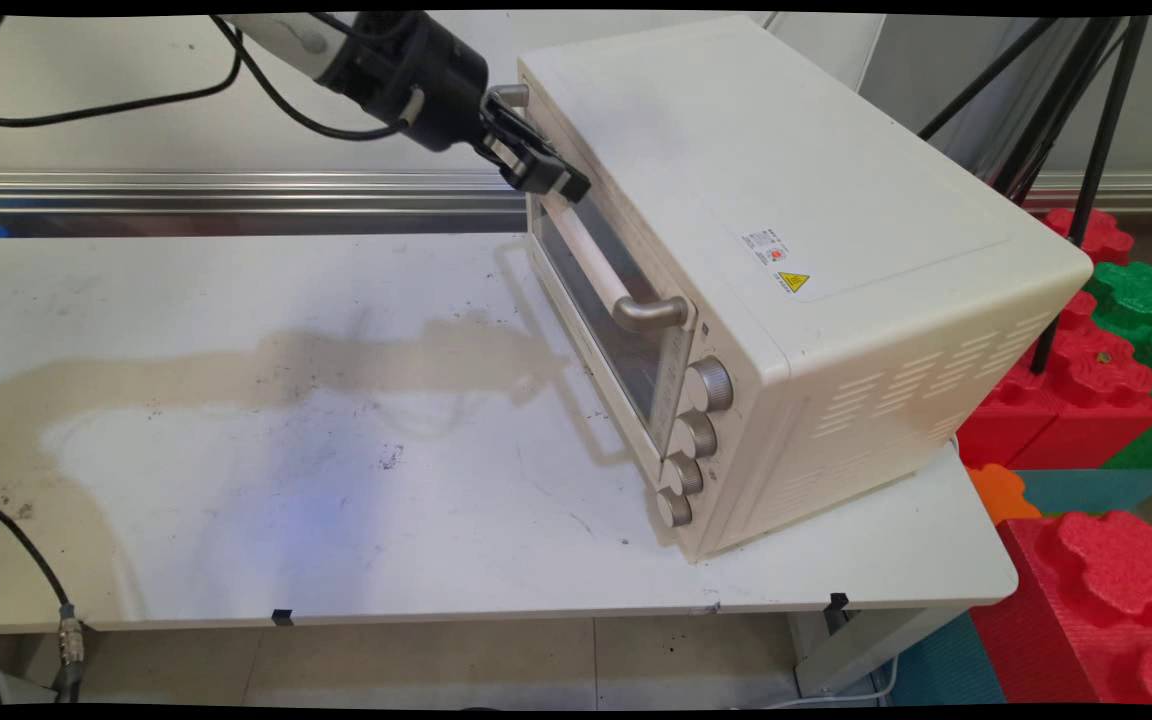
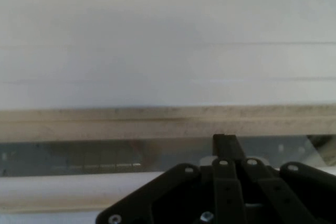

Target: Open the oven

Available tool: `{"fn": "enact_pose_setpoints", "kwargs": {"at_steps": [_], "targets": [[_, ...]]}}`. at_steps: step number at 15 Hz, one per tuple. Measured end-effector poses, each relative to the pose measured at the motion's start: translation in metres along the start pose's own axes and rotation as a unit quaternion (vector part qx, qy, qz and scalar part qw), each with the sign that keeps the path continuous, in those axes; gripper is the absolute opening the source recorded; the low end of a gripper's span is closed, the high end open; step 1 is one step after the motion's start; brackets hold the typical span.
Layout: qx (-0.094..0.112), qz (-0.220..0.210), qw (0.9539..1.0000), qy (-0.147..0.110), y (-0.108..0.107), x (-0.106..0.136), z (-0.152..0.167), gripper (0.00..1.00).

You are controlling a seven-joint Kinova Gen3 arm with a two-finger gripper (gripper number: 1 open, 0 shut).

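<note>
The gripper [image 1: 548,172] reached in from the 11 o'clock corner of the main view and met the oven [image 1: 786,200] at the top of its door [image 1: 591,315]. It lay near the middle of the handle [image 1: 598,262]. The oven stood on the table [image 1: 336,480] toward 2 o'clock, its front turned to 9 o'clock. Four knobs [image 1: 696,435] ran down the near end of that front, toward 5 o'clock.

The tool was clenched, not grasping the handle. In the main view its tip hid the bar. In the hand view the black linkage and a cream ledge with a strip of glass below it could be made out, very close. It was not plain whether the door sat quite shut.

As a judgement, the door looked hinged along its bottom edge, so the handle would travel on an arc outward and downward. A hand working it would do best to follow that arc and not drag straight across. Contact near one end of the bar would tend to twist the door, so a hold near the middle seemed safer. The oven sat loose on the table and might slide under a hard pull.

Black cables [image 1: 266,95] hung from the arm at 11 o'clock. Red and green blocks [image 1: 1096,400] were stacked off the table at 3 o'clock, and a black tripod [image 1: 1086,130] stood behind them.
</note>
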Motion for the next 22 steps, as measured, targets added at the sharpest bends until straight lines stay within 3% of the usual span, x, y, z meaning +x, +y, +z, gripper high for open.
{"fn": "enact_pose_setpoints", "kwargs": {"at_steps": [12,22], "targets": [[0.010,-0.020,0.9995,-0.020,0.004,-0.018,0.019,0.00],[0.011,-0.013,0.9977,-0.065,0.005,-0.068,-0.003,0.00]]}}
